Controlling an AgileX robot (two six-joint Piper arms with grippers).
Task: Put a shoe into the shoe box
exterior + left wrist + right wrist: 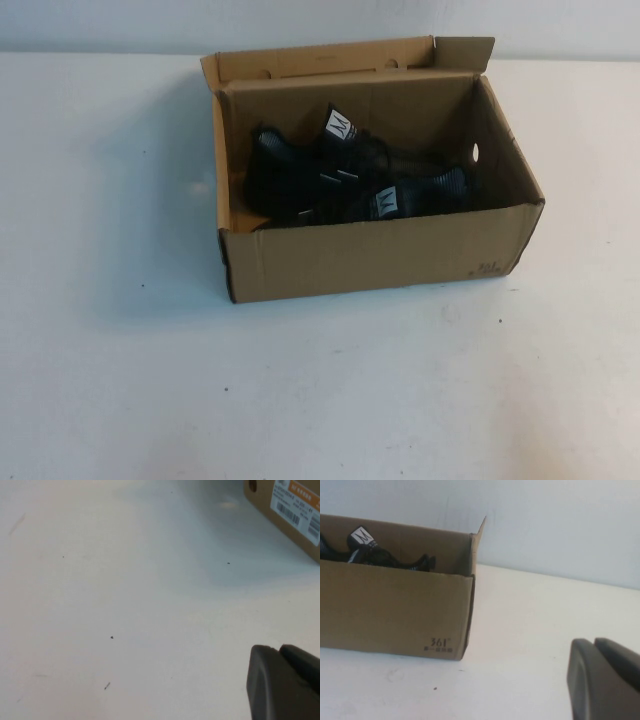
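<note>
Both black sneakers are already lying inside the shoe box (370,250), which is sitting in the upper middle of the high view with its lid flap standing open at the back — so the placing step is looking finished rather than under way. The shoe (345,150) with its white tongue label showing is resting toward the back of the box, and the second sneaker (415,195) is lying just in front of it, toward the right wall with the round hole; the two are touching or overlapping. Neither arm is appearing in the high view. The left gripper (290,680) is showing at the lower right of its wrist view, fingers pressed together and holding nothing, hanging over bare table (125,605) with a labelled corner of the box at the upper right. The right gripper (605,677) is likewise shut and empty, sitting at the lower right of its own view, well apart from the box front with its small dark print. Little seems to be remaining — perhaps only staying parked, or closing the lid. Nothing is standing in the way.
</note>
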